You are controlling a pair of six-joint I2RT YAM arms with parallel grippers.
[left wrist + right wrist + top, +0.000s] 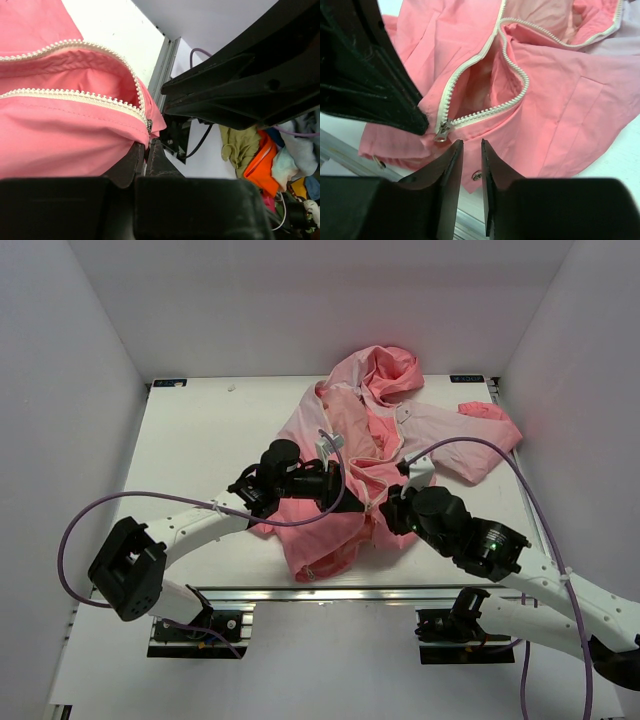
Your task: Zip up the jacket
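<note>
Black two-finger right gripper (471, 142) poised just short of the small silvery metal slider (441, 132), the open zipper running straight away from it.
Its jaws stand apart by a narrow slit with nothing between them. The slider lies just past their tips, untouched, a little toward the side of the black left gripper (146, 150), which is pressed together on hem cloth right below the slider. From the slider, two white toothed rows (512, 97) fork and run toward the hood of the thin coral-pink fabric jacket (570, 105), which lies spread on the white table (200, 430). The left arm looks nearer to the slider, so I judge the pull should follow that line.
</note>
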